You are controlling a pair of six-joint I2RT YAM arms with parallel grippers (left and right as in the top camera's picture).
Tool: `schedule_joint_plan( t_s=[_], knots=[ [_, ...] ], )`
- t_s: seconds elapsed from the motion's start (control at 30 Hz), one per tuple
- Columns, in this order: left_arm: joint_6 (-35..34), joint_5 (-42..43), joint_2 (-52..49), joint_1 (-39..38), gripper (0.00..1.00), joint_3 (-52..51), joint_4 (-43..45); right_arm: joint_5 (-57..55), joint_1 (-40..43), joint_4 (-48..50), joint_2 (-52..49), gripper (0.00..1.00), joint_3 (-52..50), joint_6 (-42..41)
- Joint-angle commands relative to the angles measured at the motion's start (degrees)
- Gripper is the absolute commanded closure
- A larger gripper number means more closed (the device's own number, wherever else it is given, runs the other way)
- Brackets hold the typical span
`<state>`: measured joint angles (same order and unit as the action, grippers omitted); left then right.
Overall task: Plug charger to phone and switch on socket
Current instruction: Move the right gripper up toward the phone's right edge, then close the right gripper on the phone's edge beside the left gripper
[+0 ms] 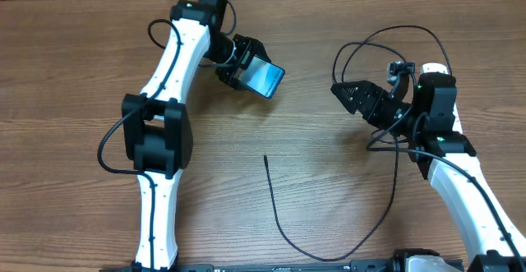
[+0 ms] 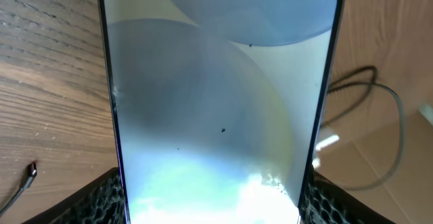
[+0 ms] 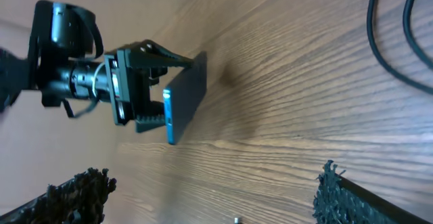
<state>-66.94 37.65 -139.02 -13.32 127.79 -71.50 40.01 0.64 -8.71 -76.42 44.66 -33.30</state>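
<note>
My left gripper [image 1: 246, 71] is shut on the phone [image 1: 266, 76] and holds it tilted above the table, lit light blue screen up. The phone fills the left wrist view [image 2: 216, 102] between the fingers [image 2: 213, 207]. It shows edge-on in the right wrist view [image 3: 184, 101]. The charger's black cable [image 1: 283, 231] lies loose, with its tip [image 1: 265, 158] at mid-table. It curves along the front edge and loops up behind my right arm [image 1: 386, 38]. The tip also shows in the left wrist view [image 2: 30, 172]. My right gripper [image 1: 347, 96] is open and empty [image 3: 210, 183], pointing toward the phone. The socket shows partly behind my right arm.
The wooden table [image 1: 82, 75] fills the scene. Cable loops [image 3: 392, 41] lie behind my right gripper. My left arm [image 1: 156, 132] runs down the left side. My right arm [image 1: 460, 182] stands at the right.
</note>
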Motion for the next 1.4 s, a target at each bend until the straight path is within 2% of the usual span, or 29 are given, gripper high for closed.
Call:
schedule_joint_plan(
  t_s=[0.0,0.3,0.57,1.13,1.37],
  knots=[
    [-3.6,-4.1,0.0,-2.0,0.96,1.8,0.4,0.0,-0.7,1.2,-1.2,0.0,1.5,-7.6],
    [-3.8,-8.0,0.0,-6.0,0.96,3.4,2.5,-0.8,-5.1,4.2,-5.0,0.0,1.5,-9.0],
    [-3.8,-8.3,0.1,-8.2,0.96,5.9,2.3,-7.3,-8.4,4.2,-6.7,0.0,1.5,-8.9],
    [-4.0,-8.2,0.1,-13.3,0.96,6.1,2.4,-11.7,-8.9,4.2,-8.9,0.0,1.5,-8.9],
    [-7.0,-8.0,0.1,-15.6,0.96,6.1,2.4,-12.2,-8.9,4.2,-8.9,0.0,1.5,-8.7]
  ],
)
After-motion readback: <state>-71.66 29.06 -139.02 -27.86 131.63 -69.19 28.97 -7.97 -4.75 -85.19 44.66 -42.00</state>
